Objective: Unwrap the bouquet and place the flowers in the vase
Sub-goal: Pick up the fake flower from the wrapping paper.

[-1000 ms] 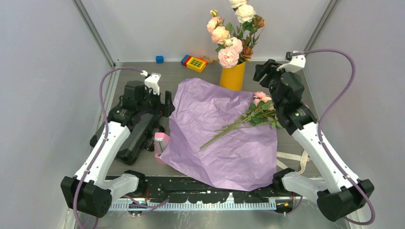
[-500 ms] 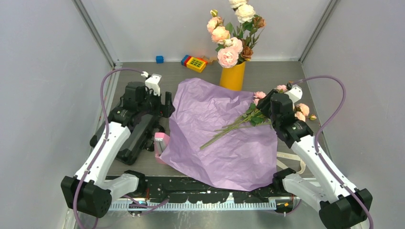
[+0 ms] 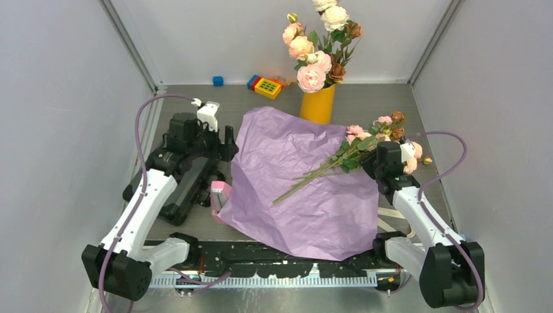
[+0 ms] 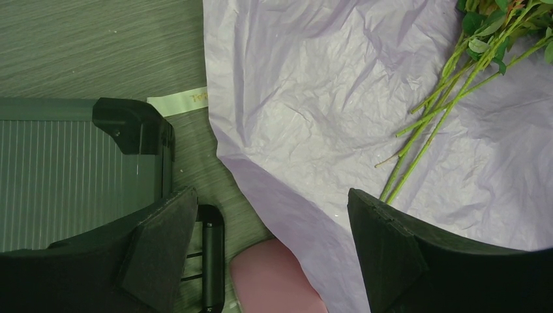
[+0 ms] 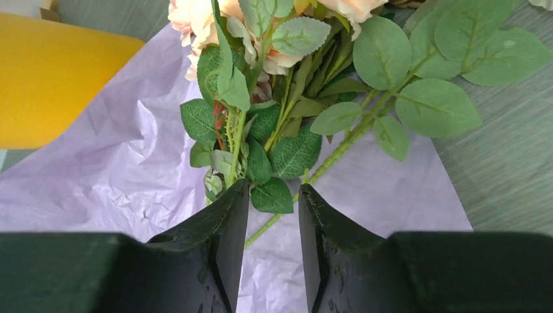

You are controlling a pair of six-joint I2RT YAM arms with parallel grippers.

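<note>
A: Since the lilac paper (image 3: 293, 182) lies spread flat, I count the unwrapping done. Where are the flowers (image 3: 355, 145)?

B: Across the paper's right side. Heads at far right, near the vase (image 3: 317, 104), stems trailing toward centre. I have the right gripper (image 5: 272, 195) at the leafy stems, jaws narrow with stems between them. Pinched or not, I cannot tell. Taking them there should leave the cut ends free for the vase.

A: Left?

B: The left gripper (image 4: 270, 195) hangs wide and empty over the paper's left edge.

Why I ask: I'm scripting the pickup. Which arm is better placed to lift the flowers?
Right: its tool straddles the flowers near the vase; the left tool hangs open across the purple paper from them.
</note>
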